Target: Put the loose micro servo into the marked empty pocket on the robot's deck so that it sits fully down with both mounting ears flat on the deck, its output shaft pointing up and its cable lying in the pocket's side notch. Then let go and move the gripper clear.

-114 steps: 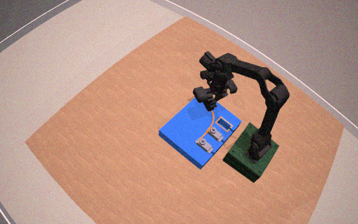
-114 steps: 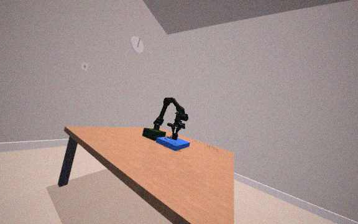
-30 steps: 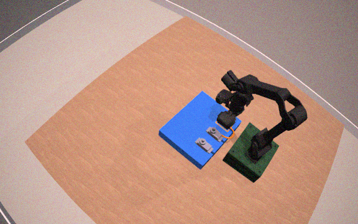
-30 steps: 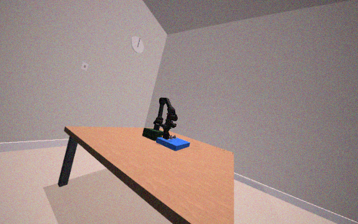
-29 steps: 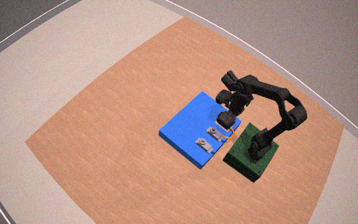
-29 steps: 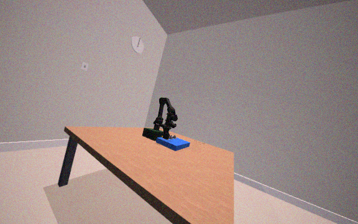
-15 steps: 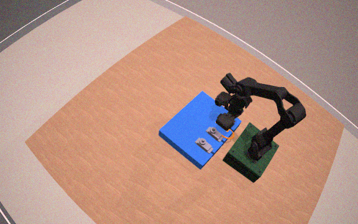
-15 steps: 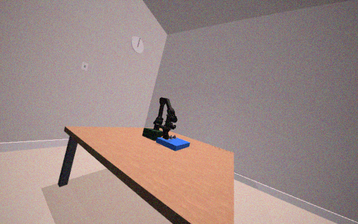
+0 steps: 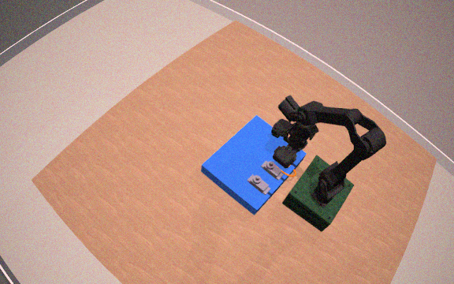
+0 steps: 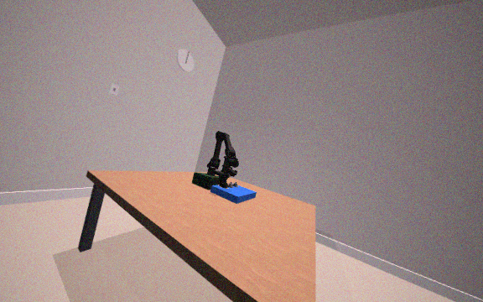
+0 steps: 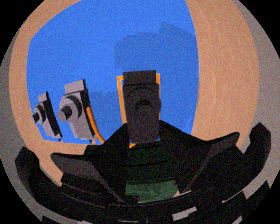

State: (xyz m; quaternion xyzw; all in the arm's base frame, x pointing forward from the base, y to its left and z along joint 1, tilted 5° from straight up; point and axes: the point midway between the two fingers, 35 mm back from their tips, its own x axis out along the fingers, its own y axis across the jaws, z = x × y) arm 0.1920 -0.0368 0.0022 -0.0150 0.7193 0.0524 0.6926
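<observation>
Blue deck (image 9: 239, 158) lies on the wooden worktop (image 9: 152, 158) in the top view, nearer the worktop's right corner than its left, with the arm's green base (image 9: 310, 199) just beside its right edge. Two grey servos are seated in the deck near that edge: one (image 9: 272, 170) close to the gripper (image 9: 284, 155), another (image 9: 259, 184) toward the deck's near corner. An orange cable (image 9: 290, 173) curves off the deck edge by the nearer servo. The gripper points down over the deck's right edge; what it holds is hidden under the dark fingers.

From the exterior view, the arm (image 10: 224, 157) stands folded over the deck (image 10: 234, 193), toward the far edge of the worktop (image 10: 225, 226); the gripper tip is too small to read.

At the wrist, the fingers are closed partway on the dark micro servo (image 11: 143, 106), held upright over the blue deck (image 11: 111, 36). An orange outline (image 11: 119, 86) shows at the servo's left side. The two seated servos (image 11: 76, 110) and (image 11: 46, 115) sit left of it, apart from it.
</observation>
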